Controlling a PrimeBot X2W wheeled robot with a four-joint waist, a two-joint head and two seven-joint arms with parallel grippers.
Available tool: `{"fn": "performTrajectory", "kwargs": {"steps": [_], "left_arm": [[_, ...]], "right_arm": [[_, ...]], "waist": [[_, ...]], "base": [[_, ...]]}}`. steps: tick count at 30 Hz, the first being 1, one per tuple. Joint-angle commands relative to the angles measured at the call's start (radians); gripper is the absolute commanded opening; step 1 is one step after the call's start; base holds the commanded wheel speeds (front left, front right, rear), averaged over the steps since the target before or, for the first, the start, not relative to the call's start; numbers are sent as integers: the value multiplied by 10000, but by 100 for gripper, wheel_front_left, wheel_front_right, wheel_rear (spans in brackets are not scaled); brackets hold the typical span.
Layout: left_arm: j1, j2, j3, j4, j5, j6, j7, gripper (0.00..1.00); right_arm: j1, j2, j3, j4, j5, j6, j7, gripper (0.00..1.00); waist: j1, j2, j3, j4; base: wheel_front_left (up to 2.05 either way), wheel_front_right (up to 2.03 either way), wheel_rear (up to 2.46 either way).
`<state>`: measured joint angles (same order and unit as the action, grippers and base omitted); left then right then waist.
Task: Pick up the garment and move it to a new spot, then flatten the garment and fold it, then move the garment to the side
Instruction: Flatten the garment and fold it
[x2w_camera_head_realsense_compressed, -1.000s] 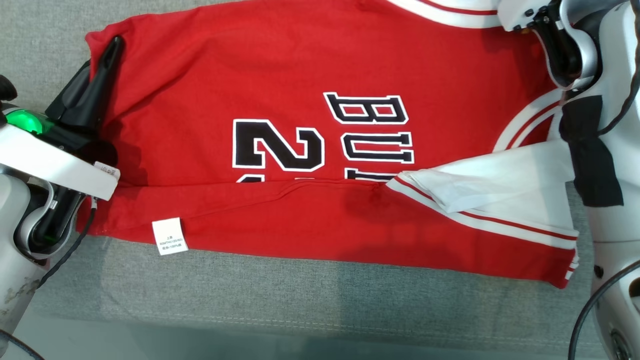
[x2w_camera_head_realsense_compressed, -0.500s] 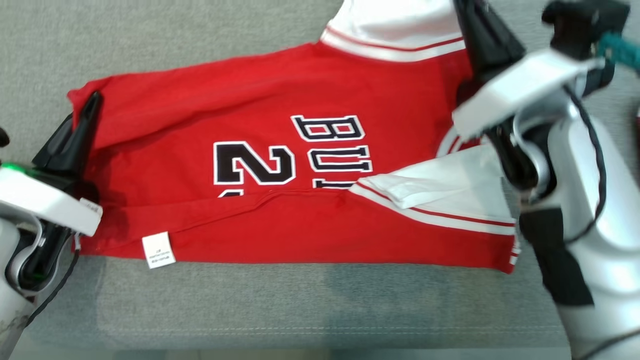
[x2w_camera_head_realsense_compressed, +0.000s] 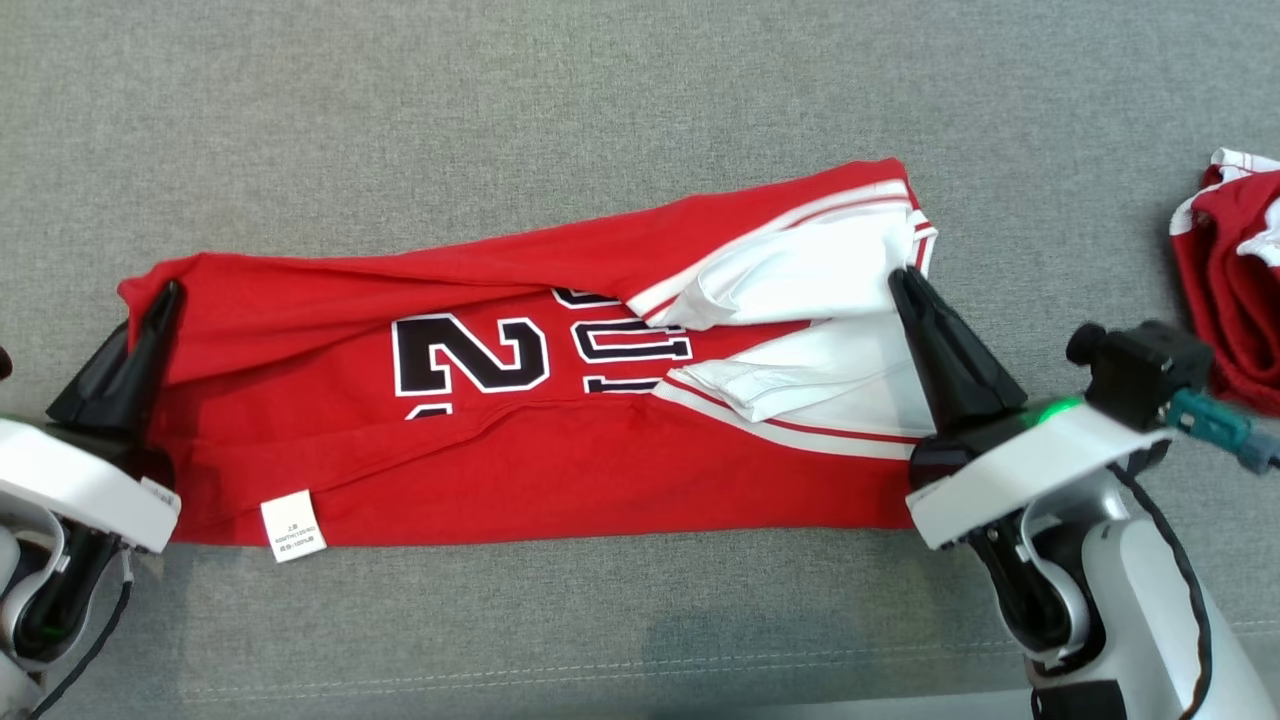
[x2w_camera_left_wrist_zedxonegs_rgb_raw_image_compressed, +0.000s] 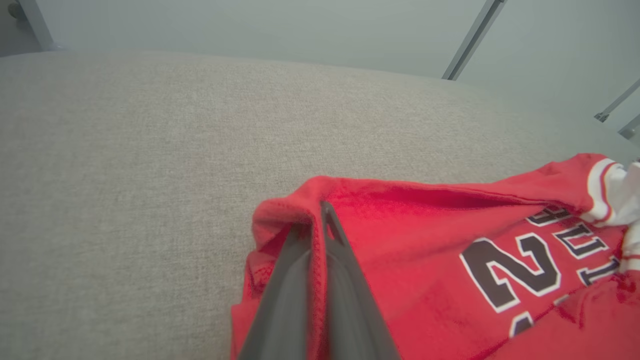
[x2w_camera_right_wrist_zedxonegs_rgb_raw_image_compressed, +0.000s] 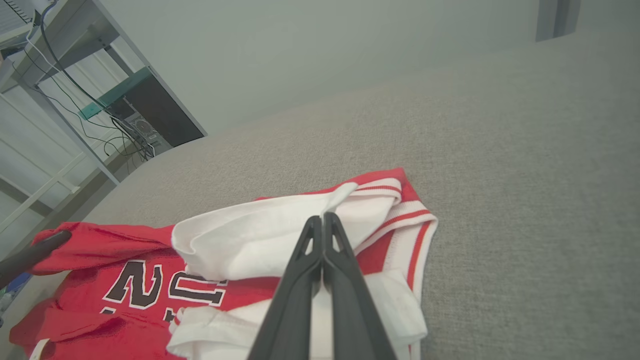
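Left gripper (x2w_camera_head_realsense_compressed: 168, 292) and right gripper (x2w_camera_head_realsense_compressed: 899, 280), each pinching a jersey (x2w_camera_head_realsense_compressed: 600, 480) end, now have its 12 o'clock edge drawn toward 6 o'clock: lengthwise fold nearly laid.

Low at left: left gripper (x2w_camera_head_realsense_compressed: 168, 292), dark fingers (x2w_camera_left_wrist_zedxonegs_rgb_raw_image_compressed: 345, 280) pinched flat on the red hem of the garment (x2w_camera_head_realsense_compressed: 600, 480), pointing up and slightly right. Low at right: right gripper (x2w_camera_head_realsense_compressed: 897, 277), fingers pressed together, leaning up-left, green-lit white wrist (x2w_camera_head_realsense_compressed: 1030, 465) behind. Grip there unclear.
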<state>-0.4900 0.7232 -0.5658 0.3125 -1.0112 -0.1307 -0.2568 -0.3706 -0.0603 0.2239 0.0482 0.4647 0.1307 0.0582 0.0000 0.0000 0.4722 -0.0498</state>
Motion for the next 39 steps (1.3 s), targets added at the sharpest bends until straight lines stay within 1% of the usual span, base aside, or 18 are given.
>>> {"fn": "performTrajectory", "kwargs": {"steps": [1,7,10,19,22,23,24,25,26,27,29,32,36,39], "left_arm": [[137,691,415,-215,119,0,-49,0],[653,880,216,-309,329,0,-49,0],[884,925,100,-358,658,0,-49,0],[1621,586,188,-436,1823,0,-49,0],[2014,479,-170,-233,1745,0,-49,0],[2082,426,-234,-112,1649,0,-49,11],[2130,373,-296,6,1570,0,-49,36],[2161,321,-337,164,1460,0,-49,78],[2155,271,-329,306,1366,0,-49,100],[2119,214,-218,427,1347,0,-49,100],[2106,38,184,624,1379,0,-49,100],[2259,-303,1119,865,1773,0,-49,100],[2806,-1039,2503,974,2506,0,-49,100],[3228,-1605,3163,838,2944,0,-49,100]], "right_arm": [[441,101,194,-348,210,0,-269,0],[881,101,58,-213,503,0,-609,0],[934,101,-64,-75,580,0,-666,0],[1023,101,-27,461,1055,0,-660,0],[1140,101,125,760,1312,0,-597,0],[1172,101,222,868,1403,0,-556,0],[1207,101,324,997,1529,0,-488,0],[1237,101,405,1149,1660,0,-400,0],[1230,101,462,1276,1669,0,-354,41],[1211,101,445,1361,1681,0,-406,100],[1200,101,280,1480,1715,0,-615,100],[1238,101,-110,1563,1681,0,-949,100],[1311,101,-730,1930,1508,0,-1391,100],[1225,101,-752,2456,1516,0,-1520,100]], "waist": [[0,0,-123,-20],[0,0,-454,-4],[0,0,-693,31],[0,0,-1476,13],[0,0,-1660,-45],[0,0,-1701,-57],[0,0,-1748,-71],[0,0,-1780,-86],[0,0,-1810,-96],[0,0,-1841,-94],[0,0,-1959,-46],[0,0,-2175,45],[0,0,-2545,208],[0,0,-2774,369]], "base": [[0,0,0],[0,0,0],[0,0,0],[0,0,0],[0,0,0],[0,0,0],[0,0,0],[0,0,0],[0,0,0],[0,0,0],[0,0,0],[0,0,0],[0,0,0],[0,0,0]]}}
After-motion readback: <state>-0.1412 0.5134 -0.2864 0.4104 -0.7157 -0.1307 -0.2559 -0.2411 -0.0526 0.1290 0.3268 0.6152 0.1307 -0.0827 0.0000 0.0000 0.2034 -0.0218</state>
